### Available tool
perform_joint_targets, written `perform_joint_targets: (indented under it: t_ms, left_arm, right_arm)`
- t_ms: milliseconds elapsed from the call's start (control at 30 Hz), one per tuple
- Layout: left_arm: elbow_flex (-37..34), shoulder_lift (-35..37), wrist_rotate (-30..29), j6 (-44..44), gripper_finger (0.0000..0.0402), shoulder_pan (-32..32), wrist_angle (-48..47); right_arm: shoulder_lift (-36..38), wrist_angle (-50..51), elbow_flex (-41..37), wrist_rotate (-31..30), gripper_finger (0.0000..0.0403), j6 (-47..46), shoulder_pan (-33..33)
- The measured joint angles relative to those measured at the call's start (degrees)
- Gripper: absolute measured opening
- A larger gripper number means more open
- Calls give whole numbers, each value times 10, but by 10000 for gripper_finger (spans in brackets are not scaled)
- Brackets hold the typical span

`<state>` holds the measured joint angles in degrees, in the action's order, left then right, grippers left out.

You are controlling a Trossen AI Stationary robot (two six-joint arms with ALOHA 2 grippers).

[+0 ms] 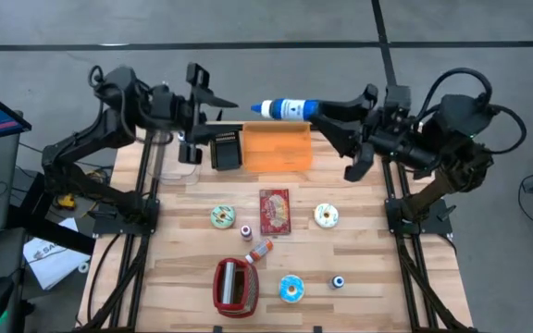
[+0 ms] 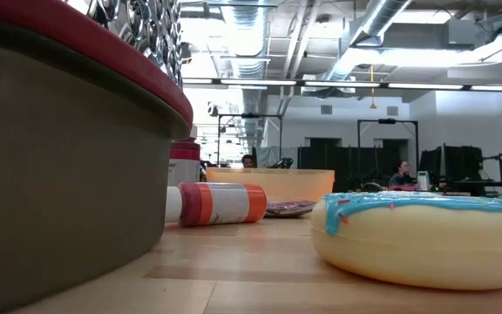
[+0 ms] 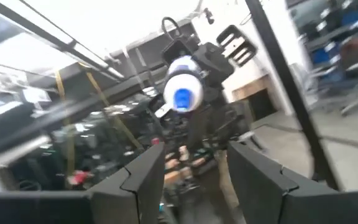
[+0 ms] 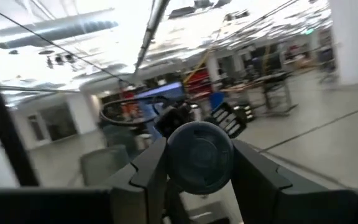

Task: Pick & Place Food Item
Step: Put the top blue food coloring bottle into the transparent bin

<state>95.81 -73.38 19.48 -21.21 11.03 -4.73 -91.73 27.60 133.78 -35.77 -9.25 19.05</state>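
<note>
While the left claw (image 1: 213, 100) gapes empty, the right claw (image 1: 327, 113) grips a cylindrical white, blue-banded bottle (image 1: 283, 108).

You will find the orange rectangular plastic bin (image 1: 276, 148) at the table's twelve o'clock edge. The white-and-blue plastic bottle (image 1: 287, 108) lies level high above the table, clamped in the right gripper (image 1: 327, 118). The left gripper (image 1: 213, 102), seemingly empty, sits at the bottle's nine o'clock.
</note>
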Motion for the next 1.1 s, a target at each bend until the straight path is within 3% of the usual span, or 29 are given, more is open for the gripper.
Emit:
perform_joint_targets:
  t_ms: [100, 267, 1100]
  left_arm:
    - [0, 0, -59, -51, 166, -33, 4]
    - [0, -5, -86, -70, 167, -66, 26]
    - [1, -12, -86, -43, 179, -78, 73]
  right_arm:
    - [-8, 4, 0, 15, 141, -22, -4]
    - [-14, 3, 0, 31, 141, -42, -13]
    - [-34, -31, 0, 152, 141, -80, -65]
